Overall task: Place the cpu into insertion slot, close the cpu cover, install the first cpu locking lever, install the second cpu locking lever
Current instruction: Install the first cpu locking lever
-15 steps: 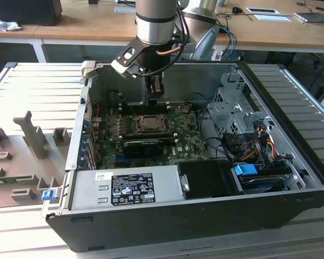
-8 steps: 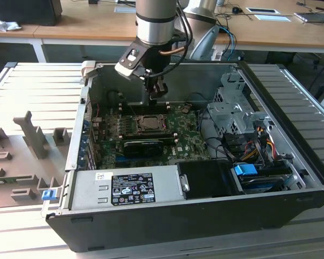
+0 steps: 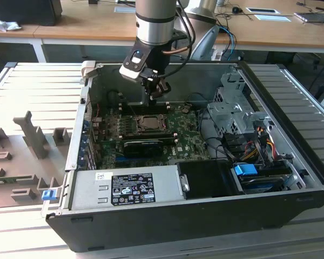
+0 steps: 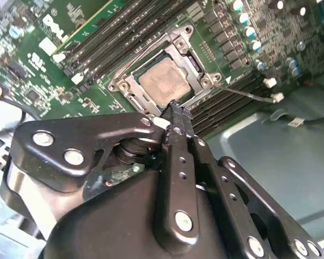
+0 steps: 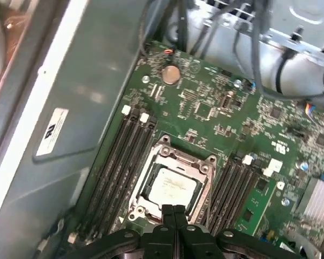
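the gripper [image 5: 174, 212] hung over the insertion slot [image 4: 121, 84] near the middle of the green circuit board [image 5: 205, 108], fingers pressed together, gripping nothing. the cpu [image 5: 170, 188] lay in the slot, framed by the cpu cover [image 5: 204, 175]. the fingertips hid the slot's near edge; whether the cover was latched was unclear.

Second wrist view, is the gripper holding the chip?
No, the chip lies in the socket on the board, and the gripper beside it is shut with nothing between its fingers.
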Available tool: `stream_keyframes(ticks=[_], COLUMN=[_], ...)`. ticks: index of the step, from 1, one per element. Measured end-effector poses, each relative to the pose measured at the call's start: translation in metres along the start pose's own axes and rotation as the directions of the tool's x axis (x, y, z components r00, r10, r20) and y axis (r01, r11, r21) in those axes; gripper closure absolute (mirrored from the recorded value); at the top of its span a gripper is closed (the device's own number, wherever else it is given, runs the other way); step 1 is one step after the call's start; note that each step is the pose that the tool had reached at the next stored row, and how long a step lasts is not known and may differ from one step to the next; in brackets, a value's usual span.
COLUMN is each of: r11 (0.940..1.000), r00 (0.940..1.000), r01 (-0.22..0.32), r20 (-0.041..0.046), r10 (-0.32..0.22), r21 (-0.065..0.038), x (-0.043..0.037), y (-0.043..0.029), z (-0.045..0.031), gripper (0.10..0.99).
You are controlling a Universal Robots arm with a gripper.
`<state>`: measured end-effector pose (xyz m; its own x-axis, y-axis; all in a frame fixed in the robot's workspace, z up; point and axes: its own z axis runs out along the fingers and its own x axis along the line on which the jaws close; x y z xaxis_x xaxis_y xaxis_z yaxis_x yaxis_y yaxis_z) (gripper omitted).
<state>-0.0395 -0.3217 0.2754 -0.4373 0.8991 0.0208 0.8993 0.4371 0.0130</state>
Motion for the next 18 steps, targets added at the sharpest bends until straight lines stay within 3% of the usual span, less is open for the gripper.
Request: stream_keyframes(ticks=[4,10,15,17,18], r11=[0.9965,0.9825,0.9606,0.9466,0.9367], r00=[0.9965,0.9825,0.9607,0.9466,0.9367], r01=[0.083,0.186,0.278,0.322,0.35], r20=[-0.0011,-0.0027,-0.0043,-0.0052,-0.0058], r10=[-0.083,-0.186,-0.278,-0.322,-0.35], r21=[0.002,0.004,0.005,0.006,0.006], x=[0.0,0.0,0.0,0.0,0.0], y=[0.0,0.0,0.0,0.0,0.0], z=[0.0001,0.0001,0.0003,0.0005,0.0007], gripper=[0.98,0.98,0.98,0.98,0.98])
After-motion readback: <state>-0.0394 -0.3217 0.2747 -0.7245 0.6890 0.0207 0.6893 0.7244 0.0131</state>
